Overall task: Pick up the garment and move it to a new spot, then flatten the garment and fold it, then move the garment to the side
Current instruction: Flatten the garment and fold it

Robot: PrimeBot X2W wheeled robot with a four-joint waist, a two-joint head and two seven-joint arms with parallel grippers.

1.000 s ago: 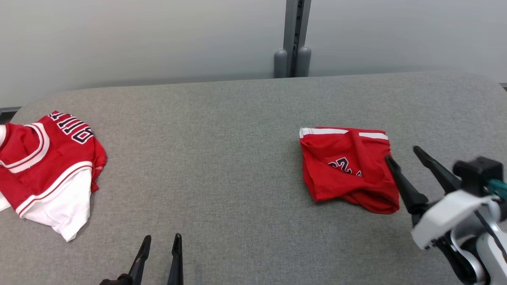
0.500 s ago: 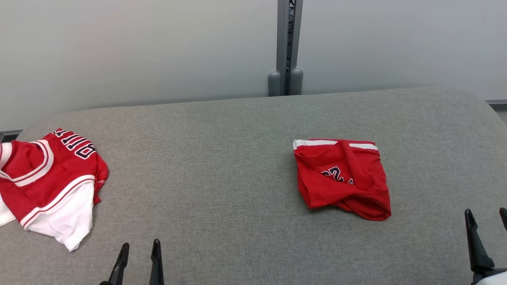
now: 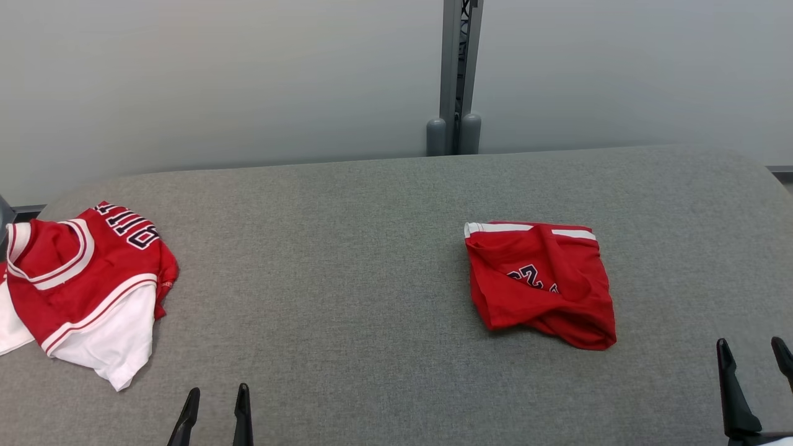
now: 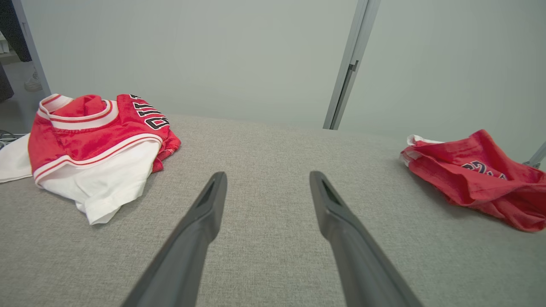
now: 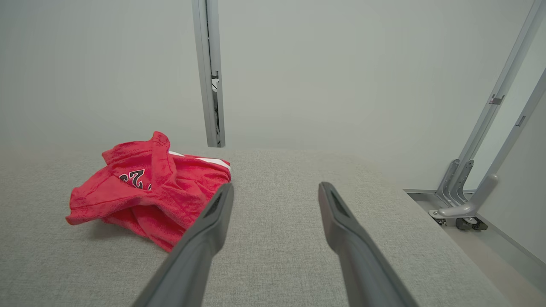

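Observation:
A red garment (image 3: 539, 285) with a white band and dark numerals lies folded in a rumpled square on the right half of the grey table (image 3: 347, 279). It also shows in the left wrist view (image 4: 473, 179) and the right wrist view (image 5: 145, 192). My right gripper (image 3: 749, 347) is open at the lower right, apart from the garment, and its fingers (image 5: 276, 187) hold nothing. My left gripper (image 3: 218, 396) is open near the front edge, left of centre, and its fingers (image 4: 268, 177) are empty over bare table.
A second garment, a red-and-white jersey (image 3: 80, 279), lies in a heap at the table's left end (image 4: 94, 132). A grey post (image 3: 455, 74) stands against the wall behind the table. The table's right edge drops to a floor with metal brackets (image 5: 460, 200).
My right gripper has drawn back from the folded garment's right edge to the lower right corner. The camera has shifted a little. The garments lie as before.

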